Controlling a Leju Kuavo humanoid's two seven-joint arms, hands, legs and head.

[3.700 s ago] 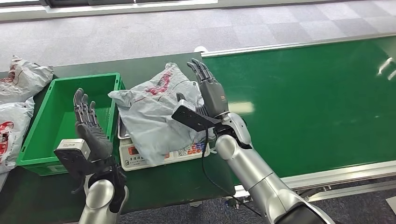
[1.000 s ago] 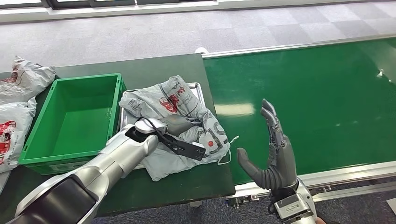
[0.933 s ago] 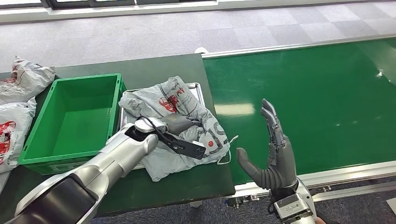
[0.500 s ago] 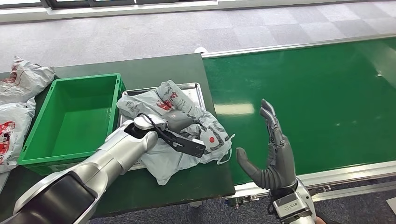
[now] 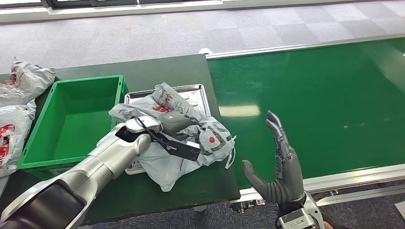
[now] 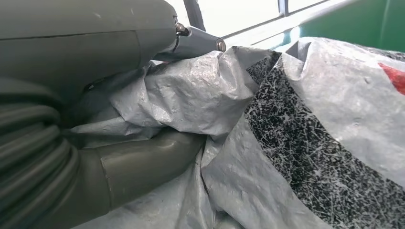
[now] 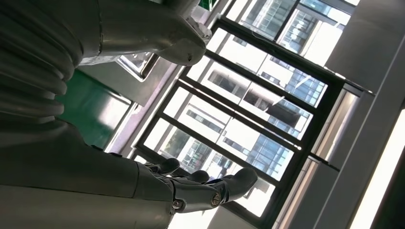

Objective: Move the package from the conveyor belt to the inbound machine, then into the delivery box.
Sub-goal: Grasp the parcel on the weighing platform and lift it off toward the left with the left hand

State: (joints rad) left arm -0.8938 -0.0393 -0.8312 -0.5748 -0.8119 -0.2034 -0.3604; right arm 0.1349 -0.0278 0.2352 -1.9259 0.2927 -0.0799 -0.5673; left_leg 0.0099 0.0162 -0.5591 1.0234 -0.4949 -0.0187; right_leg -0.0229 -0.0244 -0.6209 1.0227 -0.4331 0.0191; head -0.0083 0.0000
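I see my left hand [image 5: 177,122] buried in the grey package [image 5: 191,138], gripping a fold of its plastic; in the left wrist view the thumb [image 6: 143,167] and an upper finger [image 6: 198,43] press crumpled film between them. The package is one crumpled poly bag with red and black print, sitting over the inbound machine [image 5: 191,93], whose steel tray rim shows behind it. Its long axis runs slantwise across the dark green table [image 5: 143,71], from the corner nearest the green delivery box [image 5: 71,119] toward the conveyor belt [image 5: 325,95], with the far end drooping over the table edge by the belt. My right hand [image 5: 279,167] is raised over the near edge of the belt, palm toward the package, fingers straight and apart, holding nothing. I count one box, one machine, and two more grey bags [image 5: 19,105] lying left of the box, well apart from the one I hold.
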